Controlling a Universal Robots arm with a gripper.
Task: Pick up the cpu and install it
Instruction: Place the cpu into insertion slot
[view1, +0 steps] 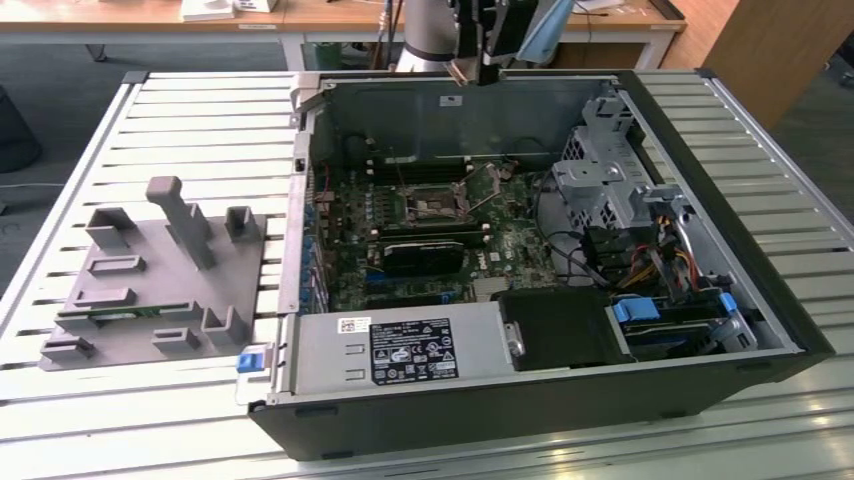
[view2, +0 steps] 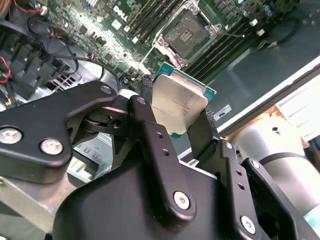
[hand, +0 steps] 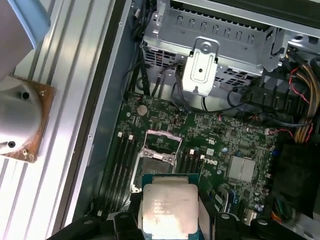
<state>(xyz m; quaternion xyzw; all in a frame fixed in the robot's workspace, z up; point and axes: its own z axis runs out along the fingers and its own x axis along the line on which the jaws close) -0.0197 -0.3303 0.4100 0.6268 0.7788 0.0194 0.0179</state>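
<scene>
My gripper (view2: 176, 117) is shut on the cpu (view2: 176, 105), a flat square chip with a silver-grey top and a green rim, held by two opposite edges between black fingers (view2: 145, 117). In the first wrist view the cpu (hand: 169, 209) hangs above the motherboard, just short of the open socket (hand: 159, 154). In the second wrist view the socket (view2: 187, 35) lies beyond the chip with its metal frame lifted. In the exterior view the gripper (view1: 463, 72) hovers high over the back wall of the open computer case (view1: 441, 100), with the socket (view1: 434, 205) well below it.
A silver drive cage (hand: 210, 35) and bundles of cables (hand: 300, 100) crowd one side of the board. A black heatsink (view1: 427, 255) lies inside the case. A grey parts fixture (view1: 160, 280) stands on the slatted table at the exterior view's left.
</scene>
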